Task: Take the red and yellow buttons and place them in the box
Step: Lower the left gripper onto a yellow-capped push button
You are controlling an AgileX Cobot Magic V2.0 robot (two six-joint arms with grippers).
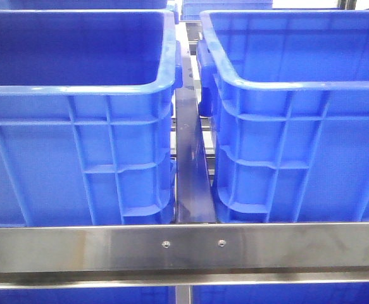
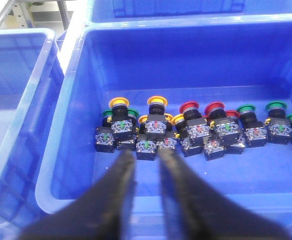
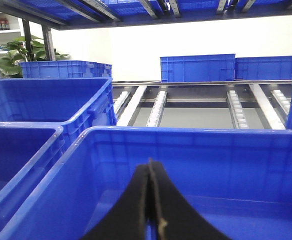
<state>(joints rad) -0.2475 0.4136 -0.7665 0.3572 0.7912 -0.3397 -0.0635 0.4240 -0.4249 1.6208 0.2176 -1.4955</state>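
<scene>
A blue crate [image 2: 68, 115] holds a row of push buttons on black contact blocks. Several yellow buttons [image 2: 119, 102] sit toward one end, three red buttons [image 2: 189, 106] in the middle, and green ones [image 2: 246, 108] mostly further along. My left gripper [image 2: 146, 154] hangs open above the crate, its tips just short of the blocks below the yellow buttons, with nothing between them. In the right wrist view my right gripper [image 3: 150, 164] is shut on nothing, over a blue box [image 3: 196, 131] whose visible inside is bare. Neither gripper shows in the front view.
Another blue crate [image 2: 15, 37] stands beside the button crate. The front view shows two tall blue crates [image 1: 76, 88] [image 1: 298, 85] with a dark rail [image 1: 190, 158] between them and a steel bar [image 1: 184, 247] in front. Roller tracks [image 3: 158, 105] and more crates lie beyond.
</scene>
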